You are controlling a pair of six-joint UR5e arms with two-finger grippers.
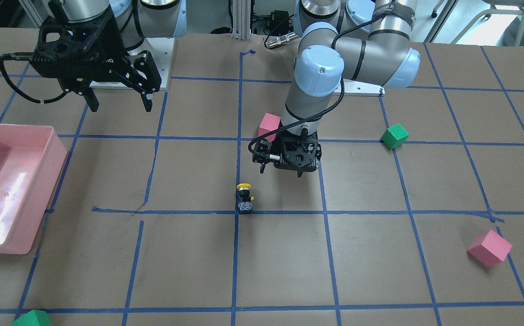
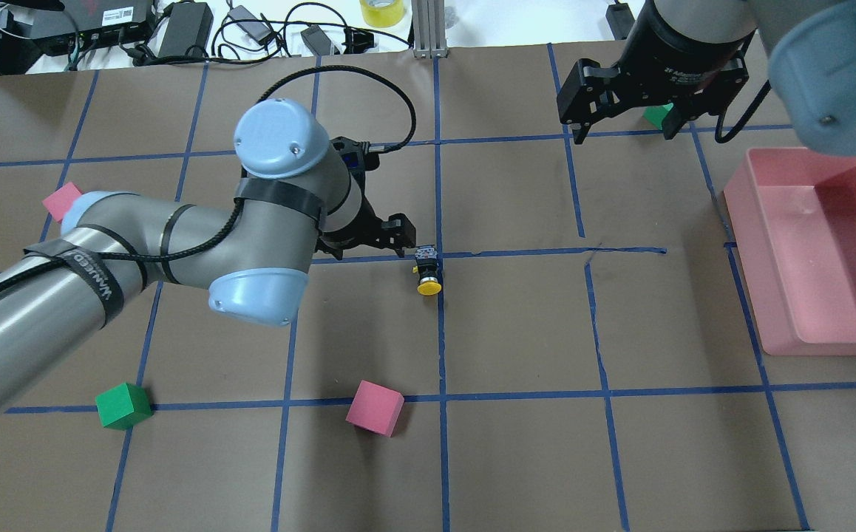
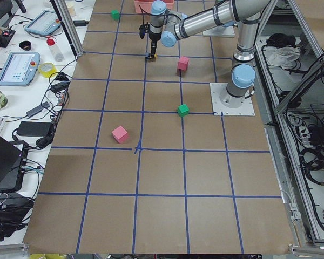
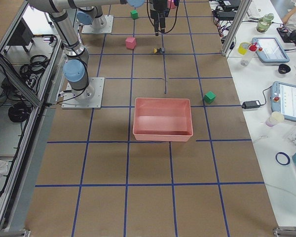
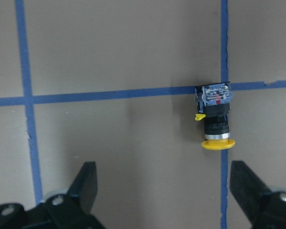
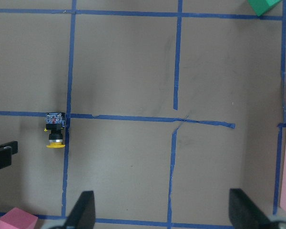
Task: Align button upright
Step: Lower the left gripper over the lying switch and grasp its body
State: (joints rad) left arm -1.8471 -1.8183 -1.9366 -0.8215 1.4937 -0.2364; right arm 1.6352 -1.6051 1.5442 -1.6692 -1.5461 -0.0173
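Observation:
The button [image 1: 244,200] lies on its side on a blue tape crossing, its yellow cap toward the robot. It also shows in the overhead view [image 2: 426,269], the left wrist view [image 5: 215,117] and the right wrist view [image 6: 55,129]. My left gripper [image 1: 280,172] is open and empty, low over the table, just to the robot's left of the button and apart from it. In the left wrist view [image 5: 164,191] the button lies ahead of the right finger. My right gripper [image 1: 120,103] is open and empty, held high near its base; it also shows in the overhead view [image 2: 624,127].
A pink bin [image 1: 58,151] stands on the robot's right side [image 2: 749,244]. Pink cubes [image 1: 269,126] [image 1: 489,247] and green cubes [image 1: 394,136] [image 1: 31,319] lie scattered. One pink cube sits just behind the left wrist.

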